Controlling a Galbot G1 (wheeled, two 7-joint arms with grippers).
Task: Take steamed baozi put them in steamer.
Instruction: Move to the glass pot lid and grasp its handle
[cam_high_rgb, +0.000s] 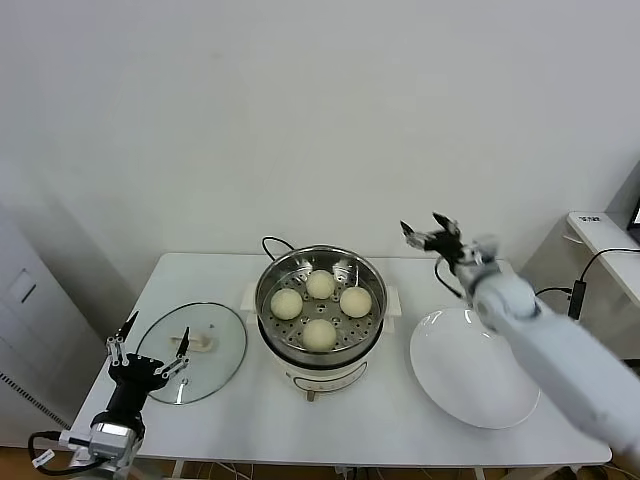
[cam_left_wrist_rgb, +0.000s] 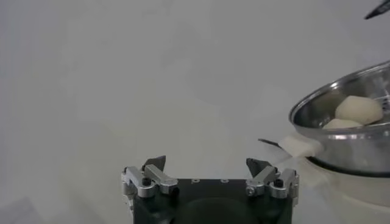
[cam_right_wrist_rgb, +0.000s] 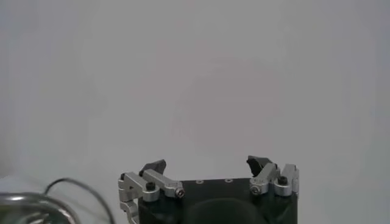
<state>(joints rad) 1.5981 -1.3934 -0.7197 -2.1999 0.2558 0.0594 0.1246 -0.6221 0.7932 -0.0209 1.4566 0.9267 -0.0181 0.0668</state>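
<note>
Two grippers, both empty. Left gripper (cam_high_rgb: 153, 343): raised at the near left corner of the bench (cam_high_rgb: 390, 430), over the near left edge of the glass lid (cam_high_rgb: 192, 352); fingers (cam_left_wrist_rgb: 155, 163) spread wide apart, holding nothing and touching nothing. Right gripper (cam_high_rgb: 428, 232): raised above the far right part of the bench, beyond the plate (cam_high_rgb: 472, 368) and to the right of the steamer (cam_high_rgb: 320, 302); fingers (cam_right_wrist_rgb: 153, 167) spread wide apart, holding nothing, with only the blank wall ahead of them.

Four steamed baozi (cam_high_rgb: 320, 334), all inside the steamer: one far, one near, one left, one right, set close together in a diamond on the perforated floor.

One steamer, a shiny steel basket on a white pot base, at the middle of the bench, with a black cord (cam_high_rgb: 272, 243) looping out behind it.

One glass lid with a pale handle, flat on the bench left of the steamer.

One white plate, right of the steamer, nothing on it.
</note>
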